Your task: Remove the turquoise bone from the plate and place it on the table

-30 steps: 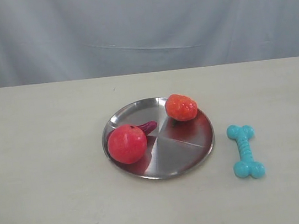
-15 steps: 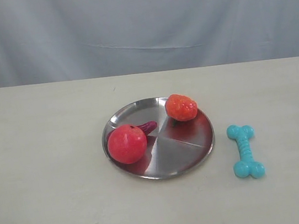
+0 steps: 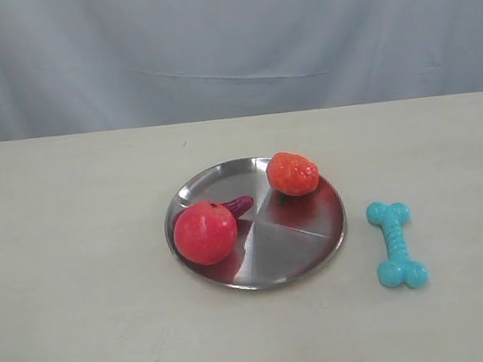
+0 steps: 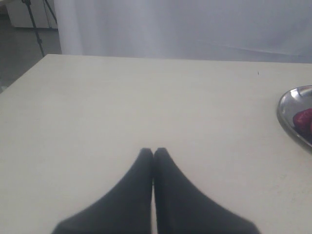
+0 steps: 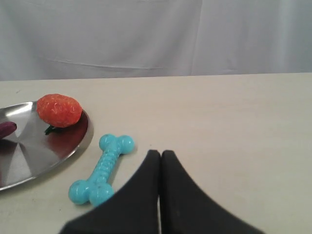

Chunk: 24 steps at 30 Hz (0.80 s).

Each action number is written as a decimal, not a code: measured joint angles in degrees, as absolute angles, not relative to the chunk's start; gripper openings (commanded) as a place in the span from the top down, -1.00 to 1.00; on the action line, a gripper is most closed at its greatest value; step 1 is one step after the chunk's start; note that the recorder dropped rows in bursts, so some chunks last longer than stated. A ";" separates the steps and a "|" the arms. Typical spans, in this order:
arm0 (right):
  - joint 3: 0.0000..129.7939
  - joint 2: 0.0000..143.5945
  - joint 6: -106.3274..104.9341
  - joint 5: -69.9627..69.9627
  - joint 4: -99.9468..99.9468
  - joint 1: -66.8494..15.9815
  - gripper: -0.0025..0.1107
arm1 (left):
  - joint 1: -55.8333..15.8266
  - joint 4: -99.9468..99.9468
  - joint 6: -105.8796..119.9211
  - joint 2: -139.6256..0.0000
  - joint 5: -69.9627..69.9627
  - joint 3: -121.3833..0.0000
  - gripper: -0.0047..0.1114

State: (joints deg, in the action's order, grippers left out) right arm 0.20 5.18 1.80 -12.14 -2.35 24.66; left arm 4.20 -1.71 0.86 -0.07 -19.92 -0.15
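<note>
The turquoise bone (image 3: pixel 397 244) lies flat on the beige table (image 3: pixel 72 259), just right of the steel plate (image 3: pixel 300 245) and apart from its rim. The right wrist view shows the same bone (image 5: pixel 101 169) beside the plate (image 5: pixel 29 156). My right gripper (image 5: pixel 161 154) is shut and empty, its tips well above the table and the bone. My left gripper (image 4: pixel 153 151) is shut with nothing in it, over bare table well away from the plate (image 4: pixel 287 119). Neither gripper appears in the exterior view.
On the plate sit a red ball-like toy (image 3: pixel 205 232), an orange-red strawberry toy (image 3: pixel 293 173) and a dark purple toy (image 3: pixel 239 205) partly hidden behind the red one. A grey-white curtain (image 3: pixel 222 40) hangs behind the table's far edge.
</note>
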 measured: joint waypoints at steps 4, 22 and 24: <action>0.20 2.43 1.80 -16.29 -2.49 24.06 0.96 | 4.20 -1.71 0.86 -0.07 -19.92 -0.15 0.92; 0.20 0.38 1.26 -20.11 -2.72 22.11 0.96 | 4.20 -1.71 0.86 -0.07 -19.92 -0.15 0.92; 0.20 0.38 1.15 -20.11 -2.72 22.11 0.96 | 4.20 -1.71 0.86 -0.07 -19.92 -0.15 0.92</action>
State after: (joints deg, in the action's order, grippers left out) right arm 0.20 0.38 1.15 -20.11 -2.72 22.11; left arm 4.20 -1.71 0.86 -0.07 -19.92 -0.15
